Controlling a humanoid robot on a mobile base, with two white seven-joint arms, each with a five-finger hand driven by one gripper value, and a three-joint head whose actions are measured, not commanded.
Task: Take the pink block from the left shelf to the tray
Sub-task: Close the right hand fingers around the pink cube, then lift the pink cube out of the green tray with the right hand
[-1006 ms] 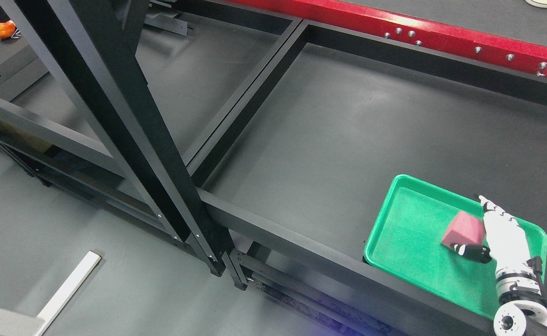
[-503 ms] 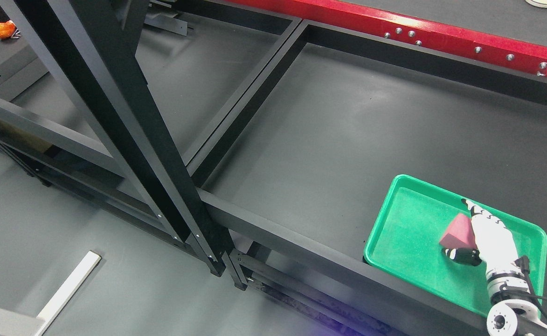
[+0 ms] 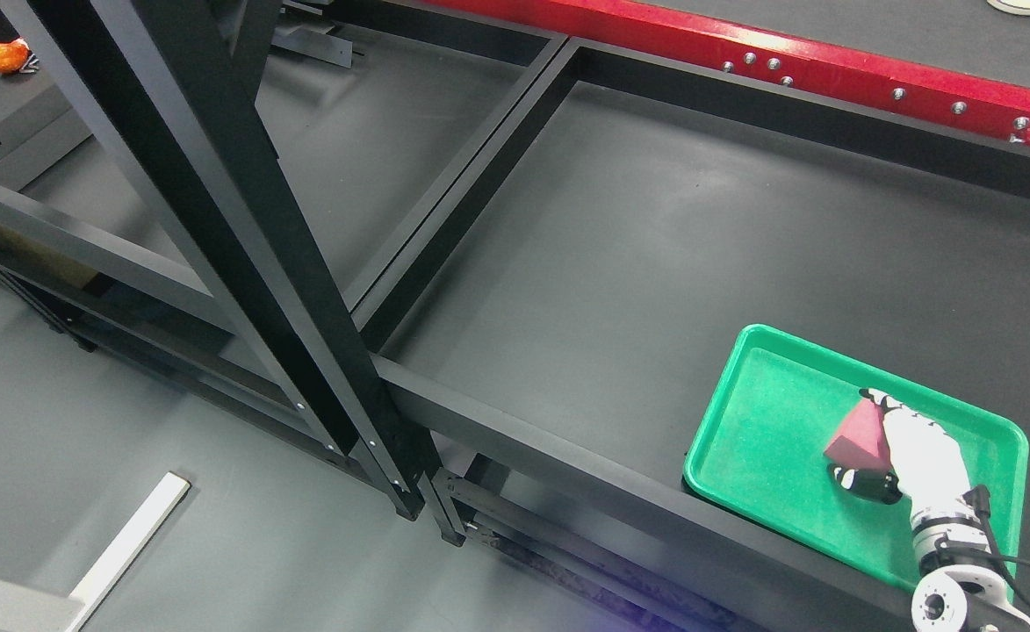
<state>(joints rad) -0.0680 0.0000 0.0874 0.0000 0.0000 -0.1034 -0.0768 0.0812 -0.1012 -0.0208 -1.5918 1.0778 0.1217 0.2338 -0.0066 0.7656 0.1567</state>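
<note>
The pink block [image 3: 852, 432] is inside the green tray [image 3: 747, 421] at the lower right of the head view, tilted, with one corner pointing up. My right hand [image 3: 857, 441] comes in from the bottom right corner. It is shut on the block, with the thumb [image 3: 861, 481] under its lower edge and the other fingers [image 3: 876, 399] over its upper corner. The white back of the hand hides the block's right side. I cannot tell whether the block touches the tray floor. The left arm does not show.
The tray sits on a dark shelf surface bounded by black frame rails [image 3: 532, 443]. A thick black upright post [image 3: 242, 237] crosses the left half. A red beam [image 3: 795, 66] runs along the back, an orange object [image 3: 3, 55] lies far left, and a white strip [image 3: 128, 544] lies on the floor.
My right hand has shifted left and slightly down with the block. Its fingers, stretched out before, now curl over the block's top, and the block is tilted much as before.
</note>
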